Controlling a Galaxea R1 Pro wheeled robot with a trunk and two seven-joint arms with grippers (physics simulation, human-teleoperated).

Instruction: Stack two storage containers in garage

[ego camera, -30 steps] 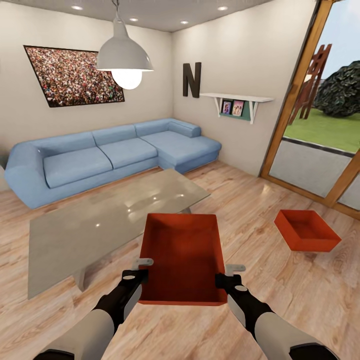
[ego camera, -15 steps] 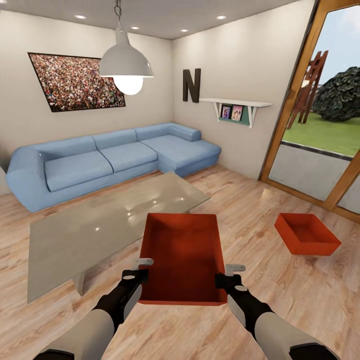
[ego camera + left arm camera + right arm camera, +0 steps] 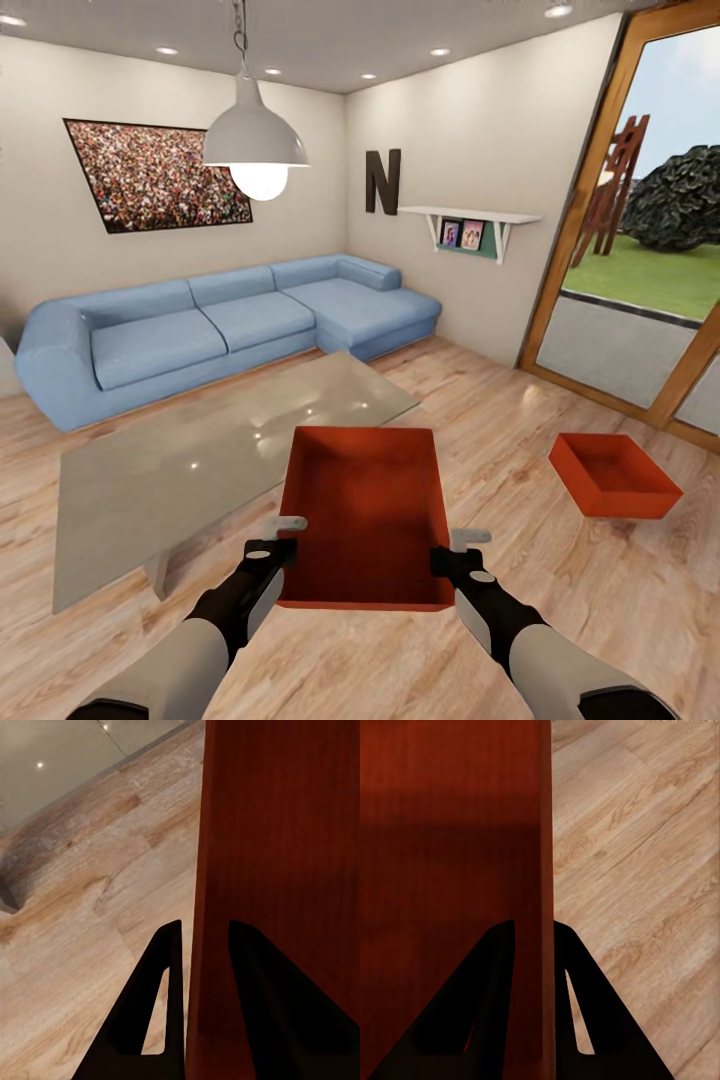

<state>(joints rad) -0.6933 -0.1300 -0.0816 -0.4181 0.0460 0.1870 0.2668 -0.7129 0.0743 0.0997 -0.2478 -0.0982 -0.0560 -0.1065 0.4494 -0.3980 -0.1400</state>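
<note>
Both grippers, left (image 3: 292,532) and right (image 3: 462,545), clenched on bin (image 3: 365,510) side walls; looks rigid, light, thin-rimmed, likely slippery; second bin (image 3: 612,475) on floor

One red-orange storage container (image 3: 365,515), a lidless rectangular bin with plain flat walls, is held level above the light wood plank floor (image 3: 600,600) of the living room, just in front of the glass coffee table (image 3: 200,460), open side up, its two long walls each pinched between dark fingers (image 3: 169,975). The second container (image 3: 612,475), identical, sits on the planks well apart to the right, near the glass door
</note>
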